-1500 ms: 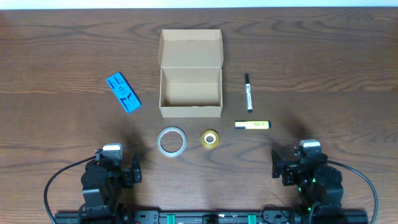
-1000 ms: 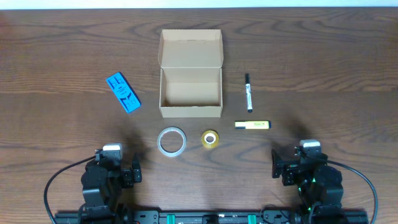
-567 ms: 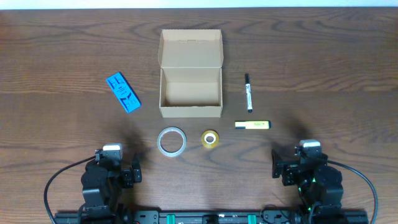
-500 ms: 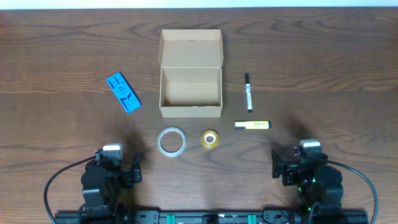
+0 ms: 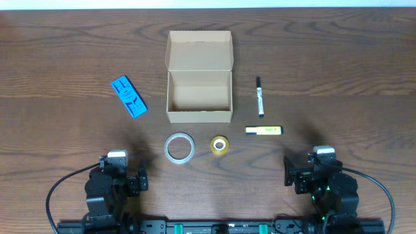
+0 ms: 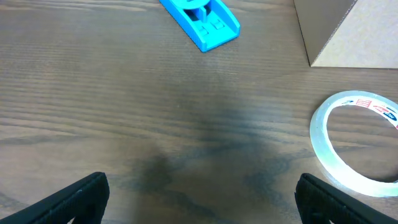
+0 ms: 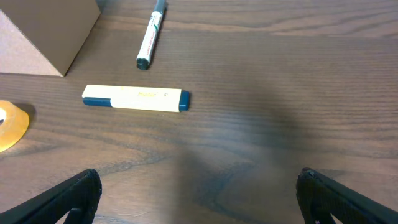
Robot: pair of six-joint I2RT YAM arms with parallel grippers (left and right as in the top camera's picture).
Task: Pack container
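Note:
The container (image 5: 199, 91), a tan cardboard box, stands at the table's middle with its flap lid (image 5: 199, 50) folded back and its inside bare; corners of it show (image 6: 348, 34) (image 7: 43, 37). A blue plastic stand (image 5: 128, 97) (image 6: 200, 17) lies left of it. A black pen (image 5: 260, 96) (image 7: 151, 34) and a yellow highlighter (image 5: 264, 130) (image 7: 135, 99) lie to its right. A clear tape roll (image 5: 179, 147) (image 6: 354, 143) and a small yellow tape roll (image 5: 220, 145) (image 7: 9, 126) lie in front. My left gripper (image 5: 136, 182) (image 6: 199, 205) and right gripper (image 5: 290, 175) (image 7: 199, 199) rest open near the front edge, holding nothing.
Dark wooden table (image 5: 338, 71). Black cables (image 5: 58, 188) loop from both arm bases beside a black rail (image 5: 214, 227) along the front edge.

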